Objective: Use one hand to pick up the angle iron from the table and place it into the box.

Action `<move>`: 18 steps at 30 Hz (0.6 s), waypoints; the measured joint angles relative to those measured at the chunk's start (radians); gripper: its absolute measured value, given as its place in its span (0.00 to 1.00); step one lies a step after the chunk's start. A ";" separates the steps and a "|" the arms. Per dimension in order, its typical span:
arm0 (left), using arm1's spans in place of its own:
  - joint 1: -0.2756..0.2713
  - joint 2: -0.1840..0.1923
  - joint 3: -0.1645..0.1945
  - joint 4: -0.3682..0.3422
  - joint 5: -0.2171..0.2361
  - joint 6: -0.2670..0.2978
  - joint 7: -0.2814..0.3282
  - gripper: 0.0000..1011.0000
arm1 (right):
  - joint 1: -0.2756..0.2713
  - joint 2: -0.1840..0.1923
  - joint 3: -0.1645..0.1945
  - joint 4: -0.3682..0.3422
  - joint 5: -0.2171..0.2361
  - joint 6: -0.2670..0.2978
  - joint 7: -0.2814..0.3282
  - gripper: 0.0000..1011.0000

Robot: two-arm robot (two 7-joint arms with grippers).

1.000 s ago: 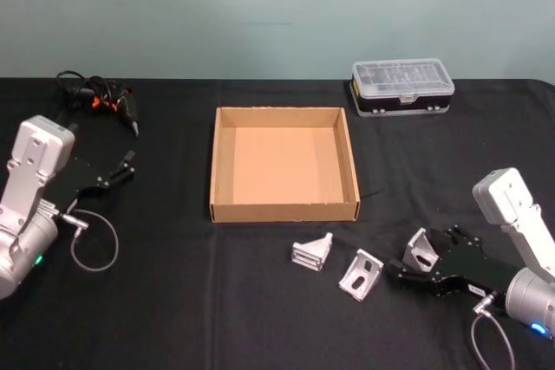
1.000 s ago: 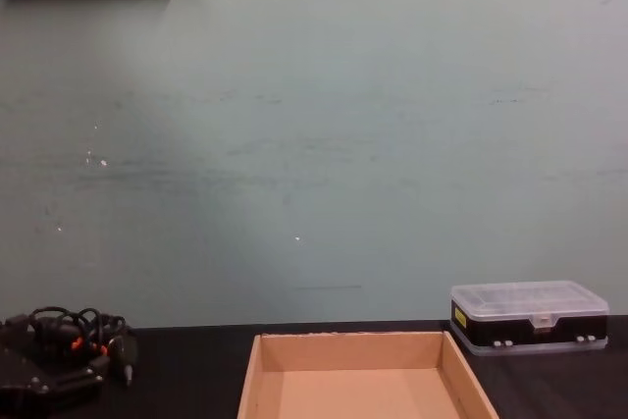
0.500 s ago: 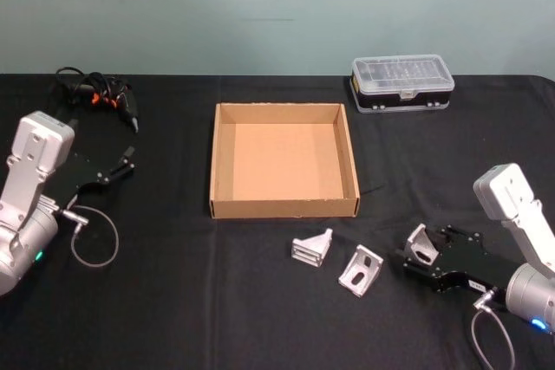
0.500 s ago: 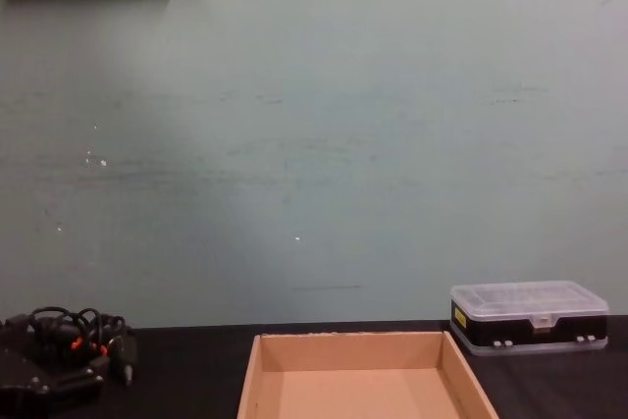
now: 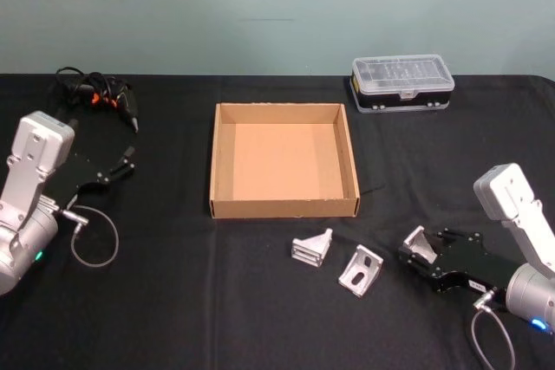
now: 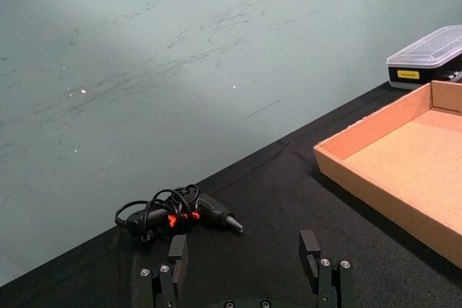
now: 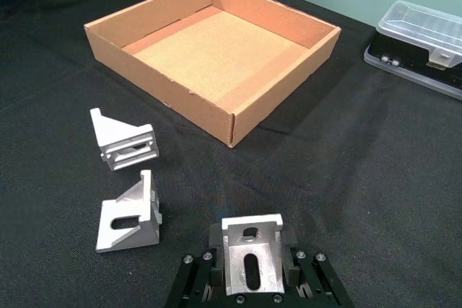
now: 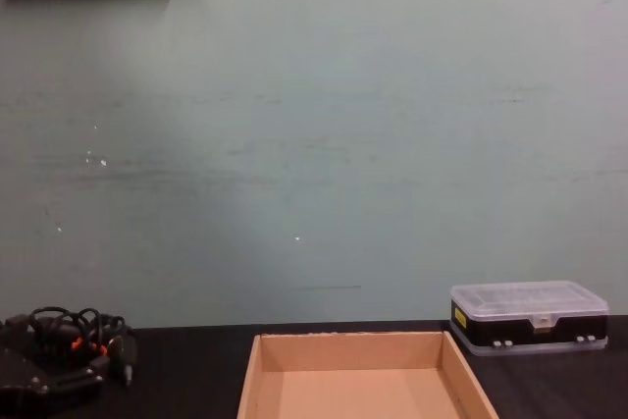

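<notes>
Spanning the lower frame, table: black, matte; it bears everything we see
Box: centre of the head view; shallow, open-topped, nothing inside
Right gripper: lower right of the head view; clenched on the angle iron, apart from the box
Left gripper: parked at left edge; fingers spread, grasping nothing
Handling: we judge it stiff, light, slick metal; best held across its flat flanks, lest it twist

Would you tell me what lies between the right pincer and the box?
Only bare table; the right wrist view shows it, with the right pincer shut on an angle iron.
</notes>
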 joint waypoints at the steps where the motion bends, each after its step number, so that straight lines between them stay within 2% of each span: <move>1: 0.000 0.000 0.000 0.000 0.000 0.000 0.000 1.00 | 0.000 0.000 0.000 0.000 0.000 0.000 0.000 0.45; 9: 0.000 0.000 0.000 0.000 0.000 0.000 0.000 1.00 | 0.000 0.000 0.000 0.000 0.000 0.000 0.000 0.45; 18: 0.000 0.000 0.000 0.000 0.000 0.000 0.000 1.00 | -0.035 -0.009 0.055 -0.080 -0.001 -0.029 0.002 0.45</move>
